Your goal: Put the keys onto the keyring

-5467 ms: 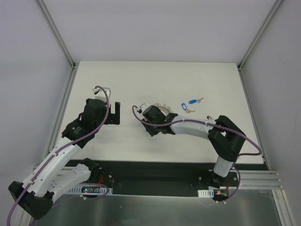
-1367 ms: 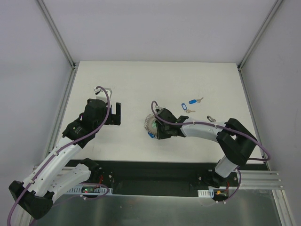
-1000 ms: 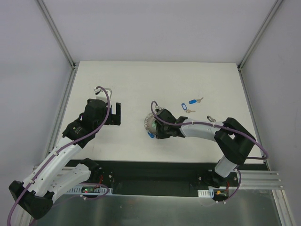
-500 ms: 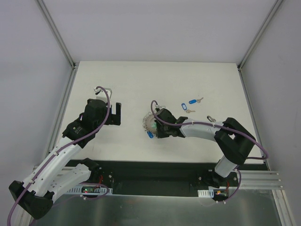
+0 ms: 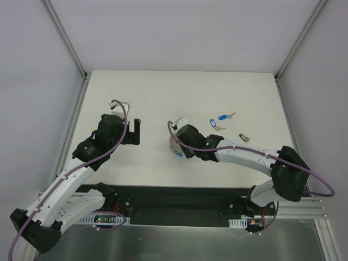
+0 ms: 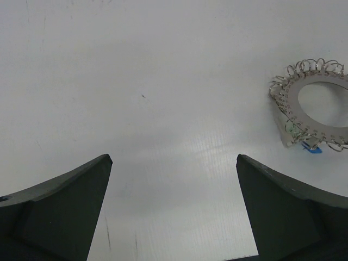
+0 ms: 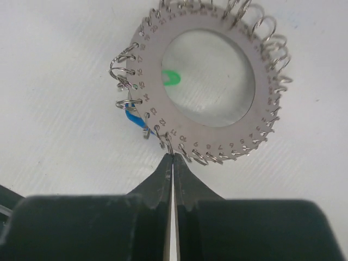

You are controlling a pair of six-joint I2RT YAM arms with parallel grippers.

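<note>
Your right hand (image 7: pixel 173 159), pinching the keyring (image 7: pixel 148 89) by its rim, has risen a little higher above the table; threading still waits.

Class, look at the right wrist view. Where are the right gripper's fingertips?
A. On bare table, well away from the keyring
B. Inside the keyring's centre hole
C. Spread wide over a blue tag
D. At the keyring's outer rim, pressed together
D: the right gripper has its fingers pressed together, and the tips meet the numbered outer rim of the keyring, not its hole.
</note>
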